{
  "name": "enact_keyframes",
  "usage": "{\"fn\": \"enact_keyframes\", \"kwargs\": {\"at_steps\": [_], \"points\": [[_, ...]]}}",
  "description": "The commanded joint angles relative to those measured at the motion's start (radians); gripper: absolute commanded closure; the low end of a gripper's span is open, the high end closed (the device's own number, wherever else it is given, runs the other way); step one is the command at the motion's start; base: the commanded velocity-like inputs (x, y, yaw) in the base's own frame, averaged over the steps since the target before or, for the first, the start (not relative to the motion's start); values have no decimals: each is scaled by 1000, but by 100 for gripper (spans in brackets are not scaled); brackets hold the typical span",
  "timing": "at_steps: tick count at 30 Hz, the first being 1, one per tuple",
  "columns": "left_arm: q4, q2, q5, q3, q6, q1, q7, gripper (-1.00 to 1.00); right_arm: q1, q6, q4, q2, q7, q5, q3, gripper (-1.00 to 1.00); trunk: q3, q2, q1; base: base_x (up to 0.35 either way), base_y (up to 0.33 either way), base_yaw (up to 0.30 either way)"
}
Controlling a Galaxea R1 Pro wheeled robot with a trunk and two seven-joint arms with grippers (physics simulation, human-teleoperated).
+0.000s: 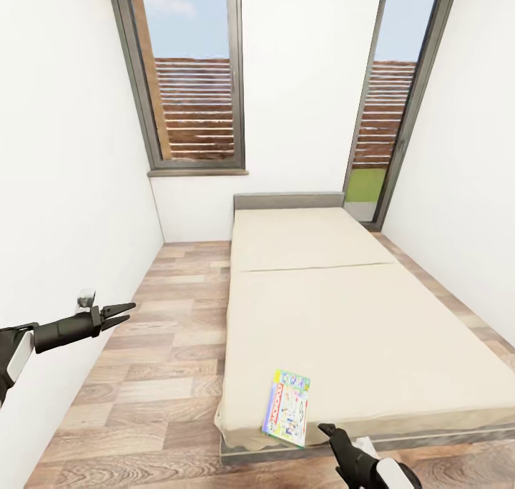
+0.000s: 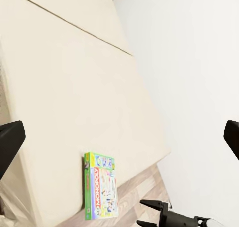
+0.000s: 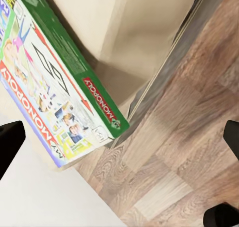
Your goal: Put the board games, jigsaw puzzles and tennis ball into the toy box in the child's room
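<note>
From the head view you see the flat green-edged Monopoly board game box (image 1: 287, 407) lying at the foot end of the beige mattress bed (image 1: 343, 310), close to its near edge and toward the bed's left corner, with the box's long axis running roughly up the bed, away from you. Your right gripper (image 1: 327, 429) sits just beside the box's near right corner, low over the bed edge; only one dark finger tip shows clearly there, so from this angle you cannot tell its spread. Your left gripper (image 1: 121, 313) hangs well apart from the box, out over the wood-plank floor (image 1: 157, 374) near the white wall, its two fingers wide apart and holding nothing. In the left wrist view the box (image 2: 100, 192) rests flat near the mattress edge, and the right gripper (image 2: 148, 213) appears beyond that edge with its fingers visibly separated and empty. In the right wrist view the box (image 3: 52, 92) sits close ahead, its near corner overhanging the mattress edge above the floor, the dark finger tips wide at either side. Judging from this, the right arm is far nearer, and you would need to carry it forward and to its left, closing across the box's short side.
</note>
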Motion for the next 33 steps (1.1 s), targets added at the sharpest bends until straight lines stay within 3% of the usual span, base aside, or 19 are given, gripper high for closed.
{"fn": "enact_keyframes", "kwargs": {"at_steps": [1,6,9,15,21,33], "points": [[0,0,2,0,9,-1,-2,-100,-1,7,-1,1,4,-2,-5,-100,-4,-8,4,0,0,0],[0,0,2,0,9,-1,-2,-100,-2,8,-2,1,63,-1,20,-100,-20,-43,23,0,0,0],[0,0,3,0,9,-1,-2,-100,-6,9,-2,0,117,-1,64,-100,-29,-64,35,0,0,0],[0,0,3,0,9,-1,-2,-100,-12,11,-2,0,142,-2,109,-100,-48,-106,58,0,0,0],[0,1,3,2,9,-1,-2,-100,-13,12,-2,-1,173,-1,120,-100,-54,-120,65,0,0,0],[0,2,2,1,9,-1,-41,-100,-14,13,-2,-3,199,-1,136,-100,-92,-204,111,0,0,0]]}}
